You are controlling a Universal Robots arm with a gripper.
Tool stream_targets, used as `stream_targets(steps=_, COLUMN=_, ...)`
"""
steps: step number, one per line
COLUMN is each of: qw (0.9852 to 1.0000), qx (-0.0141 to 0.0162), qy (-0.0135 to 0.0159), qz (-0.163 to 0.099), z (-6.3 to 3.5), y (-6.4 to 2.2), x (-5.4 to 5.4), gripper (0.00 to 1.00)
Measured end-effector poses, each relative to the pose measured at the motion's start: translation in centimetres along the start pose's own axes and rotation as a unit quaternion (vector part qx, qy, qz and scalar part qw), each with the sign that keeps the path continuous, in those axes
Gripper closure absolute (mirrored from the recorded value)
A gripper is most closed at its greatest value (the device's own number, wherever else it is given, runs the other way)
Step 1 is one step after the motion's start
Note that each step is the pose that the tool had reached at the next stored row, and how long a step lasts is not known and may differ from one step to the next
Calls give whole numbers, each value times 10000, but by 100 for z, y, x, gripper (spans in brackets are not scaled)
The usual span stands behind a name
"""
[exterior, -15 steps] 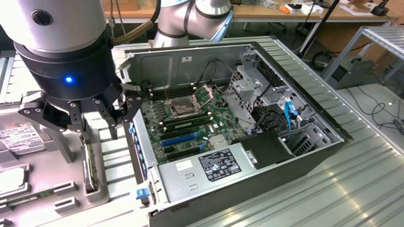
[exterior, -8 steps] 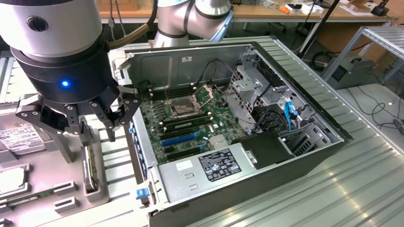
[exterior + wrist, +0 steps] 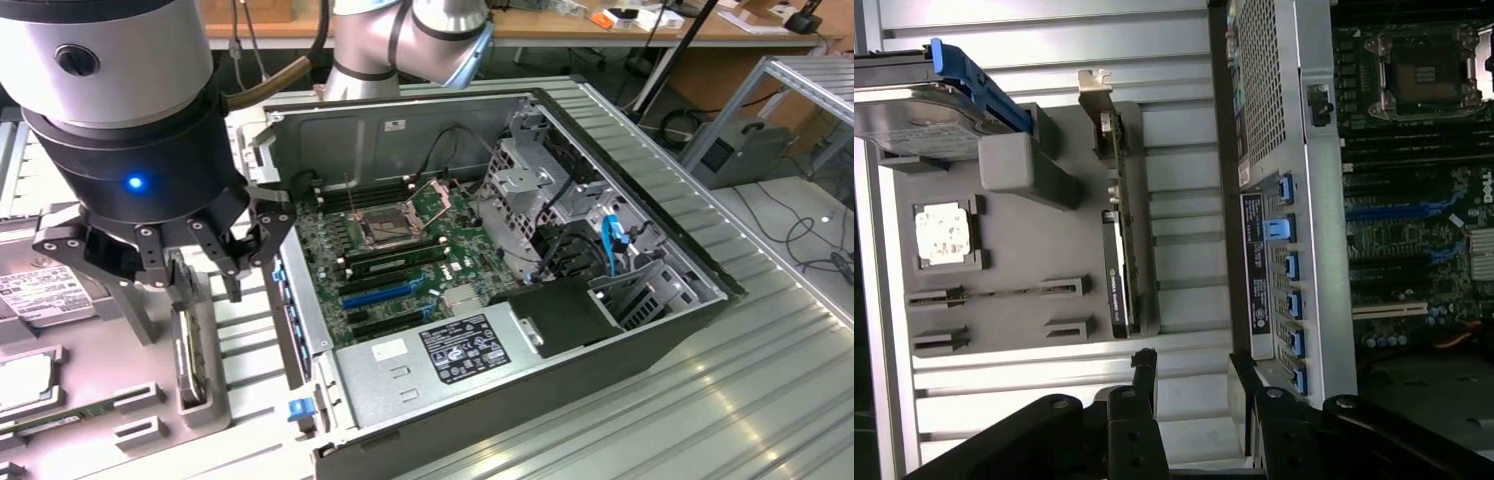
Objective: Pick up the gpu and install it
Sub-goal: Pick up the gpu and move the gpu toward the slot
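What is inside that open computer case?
A green motherboard with a processor socket, blue slots, a silver power supply and a metal drive cage with a blue cable. Whatever lies under the power supply and the black cover is hidden.

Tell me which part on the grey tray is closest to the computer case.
The gpu, the thin card standing on edge; the hard drive and processor sit farther off.
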State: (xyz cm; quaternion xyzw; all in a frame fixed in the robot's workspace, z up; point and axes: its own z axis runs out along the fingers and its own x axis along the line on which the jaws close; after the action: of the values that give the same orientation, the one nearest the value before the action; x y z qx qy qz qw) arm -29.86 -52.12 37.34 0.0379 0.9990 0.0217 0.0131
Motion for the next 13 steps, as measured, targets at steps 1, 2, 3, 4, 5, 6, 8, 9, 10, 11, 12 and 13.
stream_targets(steps=1, qw=10000, qx=-1, qy=-1, qz=0, z=9, y=5, x=2, gripper=58)
stream_targets(steps=2, qw=10000, qx=0, qy=0, qz=1, z=18, y=19, x=3, gripper=58)
stream_targets(steps=3, qw=10000, qx=0, qy=0, qz=0, z=26, y=35, x=4, gripper=58)
stream_targets(steps=4, qw=10000, qx=-1, qy=-1, qz=0, z=32, y=48, x=6, gripper=58)
stream_targets(steps=5, qw=10000, qx=0, qy=0, qz=0, z=35, y=58, x=6, gripper=58)
stream_targets(steps=6, qw=10000, qx=0, qy=0, qz=0, z=42, y=75, x=8, gripper=58)
stream_targets(steps=8, qw=10000, qx=0, qy=0, qz=0, z=50, y=91, x=9, gripper=58)
stream_targets(steps=9, qw=10000, qx=0, qy=0, qz=0, z=55, y=102, x=10, gripper=58)
stream_targets(steps=10, qw=10000, qx=0, qy=0, qz=0, z=60, y=112, x=11, gripper=58)
stream_targets(steps=11, qw=10000, qx=0, qy=0, qz=0, z=67, y=124, x=12, gripper=58)
stream_targets(steps=12, qw=10000, qx=0, qy=0, qz=0, z=71, y=132, x=13, gripper=58)
stream_targets(steps=13, qw=10000, qx=0, qy=0, qz=0, z=76, y=140, x=13, gripper=58)
